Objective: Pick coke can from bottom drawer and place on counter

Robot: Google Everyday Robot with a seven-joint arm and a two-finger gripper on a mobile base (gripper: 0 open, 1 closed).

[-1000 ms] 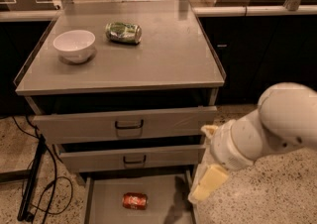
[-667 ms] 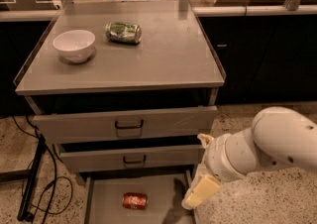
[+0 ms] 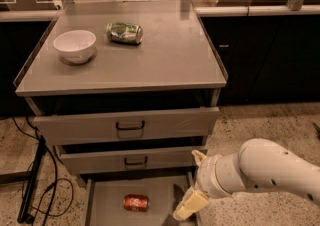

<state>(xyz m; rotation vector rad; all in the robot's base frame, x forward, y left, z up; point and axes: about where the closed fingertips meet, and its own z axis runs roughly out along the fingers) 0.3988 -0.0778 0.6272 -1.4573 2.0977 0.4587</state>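
Note:
The coke can (image 3: 136, 202) lies on its side in the open bottom drawer (image 3: 107, 195), a flat grey tray at the foot of the cabinet. My gripper (image 3: 186, 209) hangs from the white arm at the lower right, above the drawer's right side and about a can's length to the right of the coke can. It holds nothing that I can see. The counter (image 3: 170, 55) is the broad grey top of the cabinet, well above the gripper.
A white bowl (image 3: 75, 45) and a green can (image 3: 124, 32) on its side sit at the back left of the counter. Two taller grey drawers with black handles (image 3: 130, 126) are above the bottom drawer. Black cables (image 3: 35, 190) lie on the floor at the left.
The arm has come down and to the left, bringing the gripper lower over the right side of the bottom drawer. The coke can has not moved.

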